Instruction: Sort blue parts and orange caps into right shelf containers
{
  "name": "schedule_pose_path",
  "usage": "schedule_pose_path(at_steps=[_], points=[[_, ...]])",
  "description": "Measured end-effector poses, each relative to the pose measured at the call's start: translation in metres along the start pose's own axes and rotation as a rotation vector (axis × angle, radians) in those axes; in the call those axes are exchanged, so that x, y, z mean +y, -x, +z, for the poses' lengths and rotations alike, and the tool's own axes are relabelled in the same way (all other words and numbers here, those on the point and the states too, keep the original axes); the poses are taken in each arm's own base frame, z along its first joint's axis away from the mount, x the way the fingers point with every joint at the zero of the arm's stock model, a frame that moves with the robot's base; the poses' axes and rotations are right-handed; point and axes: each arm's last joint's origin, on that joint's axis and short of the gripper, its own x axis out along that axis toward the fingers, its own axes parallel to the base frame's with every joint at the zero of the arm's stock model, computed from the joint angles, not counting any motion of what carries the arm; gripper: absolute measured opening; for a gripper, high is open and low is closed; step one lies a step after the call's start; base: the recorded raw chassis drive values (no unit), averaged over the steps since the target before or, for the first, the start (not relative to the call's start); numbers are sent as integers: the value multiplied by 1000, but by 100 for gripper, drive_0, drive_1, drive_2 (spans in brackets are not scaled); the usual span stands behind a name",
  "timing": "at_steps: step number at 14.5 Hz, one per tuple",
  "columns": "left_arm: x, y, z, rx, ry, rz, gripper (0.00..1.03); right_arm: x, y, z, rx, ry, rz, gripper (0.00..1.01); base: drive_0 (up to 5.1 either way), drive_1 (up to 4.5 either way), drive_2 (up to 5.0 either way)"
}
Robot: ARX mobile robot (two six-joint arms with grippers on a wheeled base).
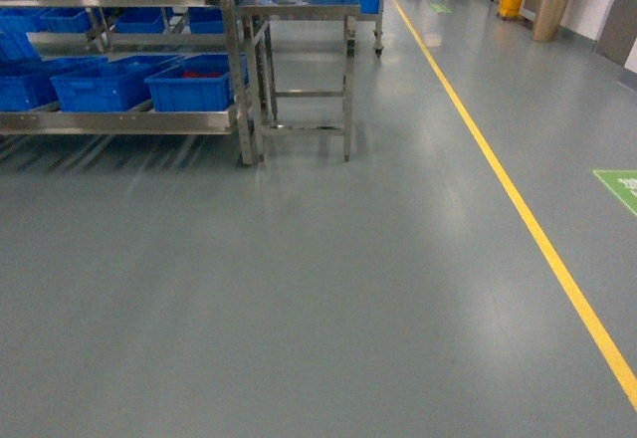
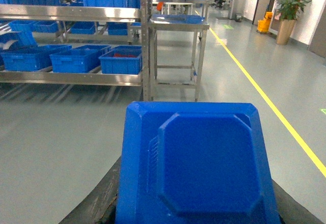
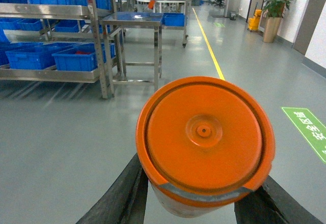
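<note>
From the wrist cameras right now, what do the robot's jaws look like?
Only little shows. The left gripper has dark, almost black jaws with a dull, slightly rough surface, seen at the bottom corners. The right gripper has similar black, smooth, gently curved jaws. No cables or markings are visible.

Shelf rack (image 1: 119, 119) far left of the head view; crates (image 1: 189, 85) side by side on its lower shelf, more on the shelves above. Small stand (image 1: 299, 5) just right of the rack's end post, touching or nearly so; a tray on its tabletop. Behind the stand, a wheeled cart (image 1: 373, 10). Floor line (image 1: 518, 209) runs from near right to far centre, well right of the stand. Floor marking (image 1: 619, 187) right of the line. Potted plant (image 1: 552, 0) far right, mop bucket (image 1: 513, 0) just left of it.

Left tool (image 2: 196, 214): part (image 2: 204, 168) between its fingers. Right tool (image 3: 198, 203): cap (image 3: 204, 137) between its fingers.
</note>
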Motion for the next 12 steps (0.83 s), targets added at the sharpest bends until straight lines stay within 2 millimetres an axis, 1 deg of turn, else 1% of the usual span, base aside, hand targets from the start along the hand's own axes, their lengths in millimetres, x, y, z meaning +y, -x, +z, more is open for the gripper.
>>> schedule_pose_path(at_steps=[12], points=[[0,0,0,5,0,1,43,0,0,0,-2,0,0,41,-6,423,-434]])
